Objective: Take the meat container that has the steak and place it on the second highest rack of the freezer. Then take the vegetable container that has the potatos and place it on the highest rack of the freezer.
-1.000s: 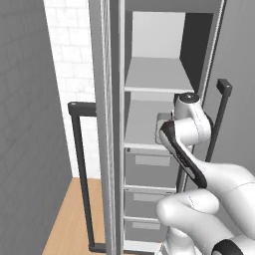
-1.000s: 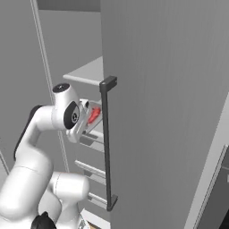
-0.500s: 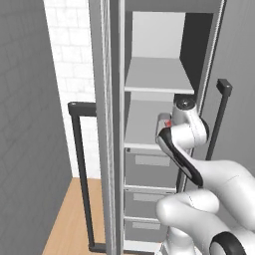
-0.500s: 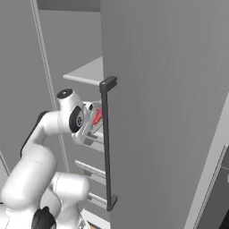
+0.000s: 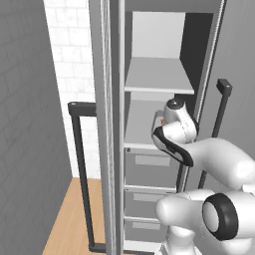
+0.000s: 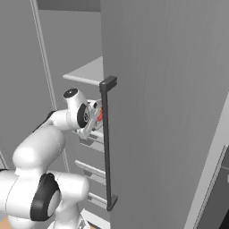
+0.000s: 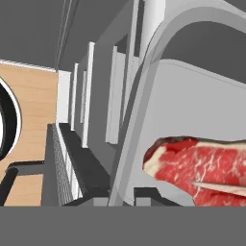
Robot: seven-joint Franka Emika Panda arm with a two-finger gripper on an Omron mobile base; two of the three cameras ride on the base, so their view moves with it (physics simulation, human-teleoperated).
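My gripper (image 7: 122, 196) is shut on the rim of the meat container (image 7: 192, 96), a pale grey tray. The steak (image 7: 202, 166) lies red and streaked inside it. In the left base view the hand reaches into the open freezer (image 5: 114, 99). There my gripper (image 5: 158, 124) hovers just above the second highest rack (image 5: 142, 130), and the highest rack (image 5: 159, 74) is one level up. From the right, my gripper (image 6: 95, 117) and a sliver of steak (image 6: 99, 114) show beside the door's edge, below the highest rack (image 6: 87, 74). The vegetable container with the potatos is out of view.
Grey drawer fronts (image 5: 152, 167) stack below the racks. The closed neighbouring door (image 6: 170, 112) with its long dark bar handle (image 6: 106, 143) stands close on the right of the hand. Another bar handle (image 5: 79, 169) stands to the left, over the wood floor (image 5: 69, 219).
The hand has carried the meat container deeper into the freezer, over the second highest rack. The grip has stayed the same.
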